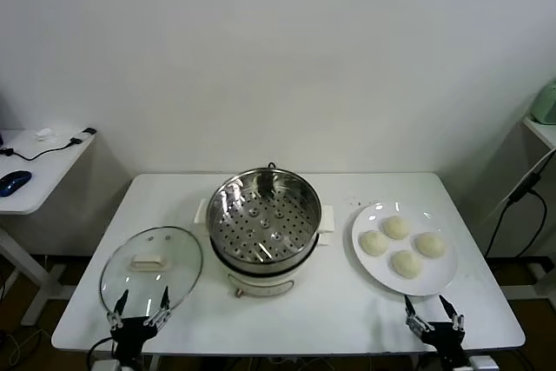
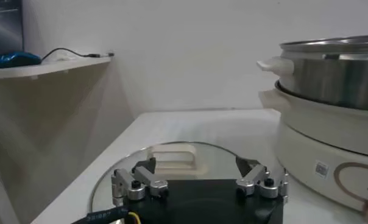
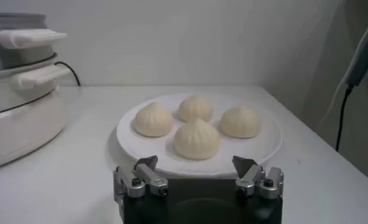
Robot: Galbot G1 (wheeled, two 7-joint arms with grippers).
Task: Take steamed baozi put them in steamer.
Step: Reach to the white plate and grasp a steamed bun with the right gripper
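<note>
Several cream-white pleated baozi (image 1: 405, 246) sit on a white plate (image 1: 439, 283) at the table's right; they also show in the right wrist view (image 3: 197, 139). The shiny steel steamer (image 1: 263, 219) on its cream base stands at the table's middle, its perforated basket empty; its side shows in the left wrist view (image 2: 330, 115). My right gripper (image 1: 433, 321) is open and empty at the front edge, just short of the plate (image 3: 266, 152). My left gripper (image 1: 139, 314) is open and empty at the front left edge, at the glass lid's near rim.
A round glass lid (image 1: 149, 267) with a cream handle lies flat left of the steamer, also seen in the left wrist view (image 2: 178, 159). A side table (image 1: 35, 175) with a blue mouse stands at the far left. A cable (image 1: 512, 206) hangs right of the table.
</note>
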